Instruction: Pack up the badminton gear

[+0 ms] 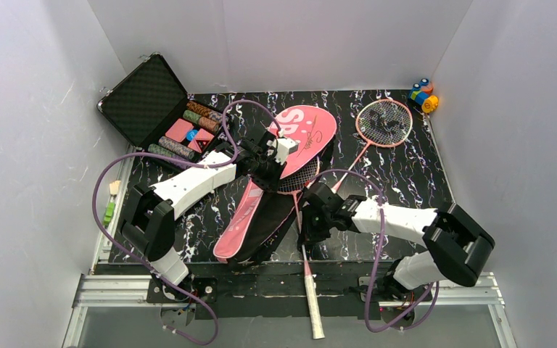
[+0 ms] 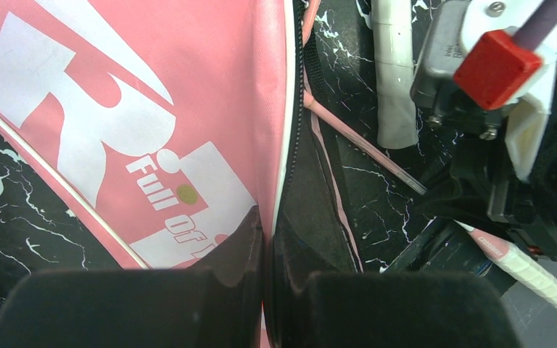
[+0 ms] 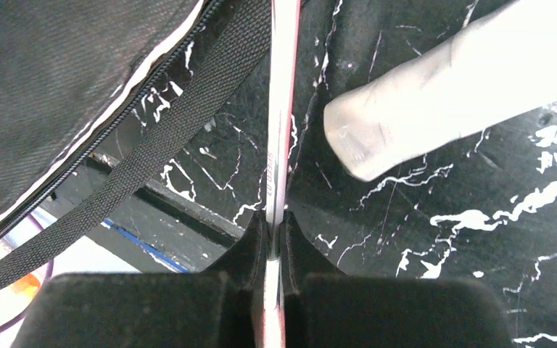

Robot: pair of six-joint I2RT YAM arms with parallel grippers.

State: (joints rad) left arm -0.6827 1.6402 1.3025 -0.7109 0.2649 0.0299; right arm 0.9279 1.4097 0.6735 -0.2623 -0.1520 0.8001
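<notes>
The pink bag [image 1: 301,134] lettered "SP" lies open at the table's middle, its black inside [image 1: 265,217] showing. My left gripper [image 1: 272,165] is shut on the bag's zipper edge [image 2: 284,145]; its fingertips [image 2: 243,232] pinch the rim. My right gripper [image 1: 308,217] is shut on the thin shaft [image 3: 276,138] of one racket, whose head [image 1: 299,180] lies at the bag's mouth and whose white handle [image 1: 312,304] sticks out over the front edge. The second racket [image 1: 384,122] lies at the back right; its white handle end [image 3: 435,94] is beside my right gripper. No shuttlecock or tube shows.
An open black case [image 1: 152,98] with striped chips stands at the back left. A coloured toy [image 1: 423,94] sits in the back right corner. A black strap [image 3: 167,145] trails from the bag. White walls close in three sides.
</notes>
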